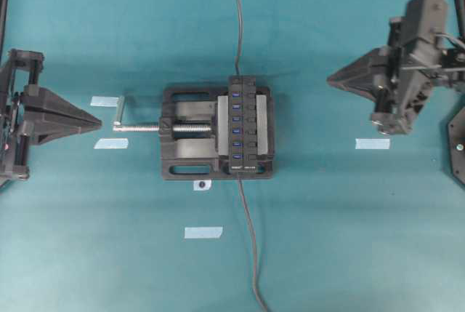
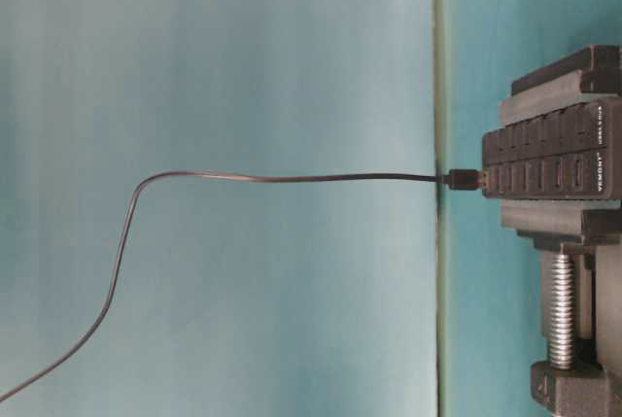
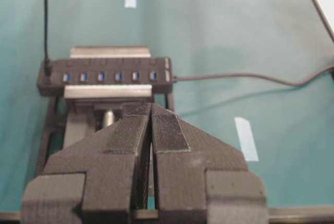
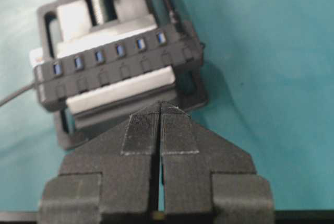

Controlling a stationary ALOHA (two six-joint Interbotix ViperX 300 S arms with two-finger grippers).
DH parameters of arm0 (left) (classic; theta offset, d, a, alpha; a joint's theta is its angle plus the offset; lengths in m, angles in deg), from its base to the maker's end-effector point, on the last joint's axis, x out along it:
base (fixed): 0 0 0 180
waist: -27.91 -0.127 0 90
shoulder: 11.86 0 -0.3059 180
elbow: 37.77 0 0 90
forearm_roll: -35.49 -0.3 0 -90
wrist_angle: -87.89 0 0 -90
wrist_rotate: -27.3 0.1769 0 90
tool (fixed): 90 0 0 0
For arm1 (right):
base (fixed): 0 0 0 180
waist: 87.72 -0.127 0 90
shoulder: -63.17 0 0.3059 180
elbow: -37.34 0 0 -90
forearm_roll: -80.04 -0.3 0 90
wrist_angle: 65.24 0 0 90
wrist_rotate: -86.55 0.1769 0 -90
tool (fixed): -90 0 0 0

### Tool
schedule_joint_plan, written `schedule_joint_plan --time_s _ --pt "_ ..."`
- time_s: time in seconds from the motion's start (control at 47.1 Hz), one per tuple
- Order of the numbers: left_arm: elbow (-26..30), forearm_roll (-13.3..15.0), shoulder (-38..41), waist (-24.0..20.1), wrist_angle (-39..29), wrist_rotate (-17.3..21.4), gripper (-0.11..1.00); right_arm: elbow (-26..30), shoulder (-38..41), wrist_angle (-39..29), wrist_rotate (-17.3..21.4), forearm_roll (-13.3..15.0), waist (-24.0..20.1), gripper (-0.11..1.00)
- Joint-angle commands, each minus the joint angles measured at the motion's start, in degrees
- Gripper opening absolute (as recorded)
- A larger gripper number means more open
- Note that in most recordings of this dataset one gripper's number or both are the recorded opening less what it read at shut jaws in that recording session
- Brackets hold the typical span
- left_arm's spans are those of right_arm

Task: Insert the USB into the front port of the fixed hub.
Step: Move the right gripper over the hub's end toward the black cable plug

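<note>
My left gripper (image 1: pixel 98 118) clenched, empty, left of the vise (image 1: pixel 190 134). The USB (image 2: pixel 461 180) sits seated in the fixed hub (image 1: pixel 244 124)'s far end port; insertion looks done. Right gripper (image 1: pixel 330 78) clenched, empty, well right

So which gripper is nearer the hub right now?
Right, by a clear margin. The right gripper hangs off the hub's right, level with its far end; the left gripper sits further out, beyond the vise handle. Both shut and empty.
</note>
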Motion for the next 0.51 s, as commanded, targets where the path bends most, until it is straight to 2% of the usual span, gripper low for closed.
schedule_joint_plan --time_s 0.0,0.255,0.489 --pt "1.58 -0.09 0.18 0.18 0.26 -0.09 0.00 2.55 1.23 0.35 0.09 0.18 0.70 -0.06" --pt "1.58 -0.09 0.18 0.09 0.26 -0.09 0.00 5.19 6.33 0.35 -0.35 0.70 0.97 -0.06" --pt "1.23 -0.09 0.26 0.09 0.35 -0.09 0.00 7.47 10.90 1.58 -3.34 0.70 0.97 -0.06"
